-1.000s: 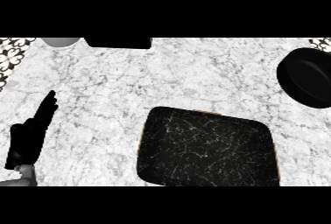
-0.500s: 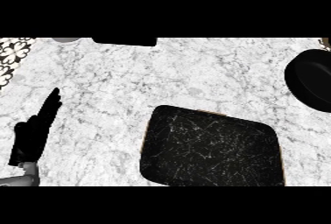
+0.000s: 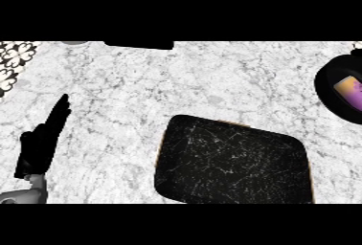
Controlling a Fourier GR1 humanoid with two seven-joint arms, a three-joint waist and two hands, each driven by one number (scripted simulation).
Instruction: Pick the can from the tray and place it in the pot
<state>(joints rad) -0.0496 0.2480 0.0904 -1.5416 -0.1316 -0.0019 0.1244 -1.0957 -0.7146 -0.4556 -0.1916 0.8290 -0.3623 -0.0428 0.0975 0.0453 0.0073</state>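
Already we find the can point(image 3: 348, 89) held over the pot point(image 3: 331, 98) at far right, with the tray point(image 3: 233, 165) bare. Our left hand point(image 3: 42, 141) rests at left, fingers straight and together. Likely light, rigid and smooth, the can suits gripping around its sides.

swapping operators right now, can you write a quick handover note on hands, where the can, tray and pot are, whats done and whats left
Left hand: open, fingers straight, resting at the left of the counter, holding nothing.
Right hand: barely in view at the right edge, holding the can.
Tray: dark, at the lower centre of the counter, nothing on it.
Pot: black, at the right edge, partly cut off by the view.
Can: purple and orange, held over the pot.
Done: the can is off the tray and over the pot, but not yet placed.
Left: lower the can into the pot and let go.
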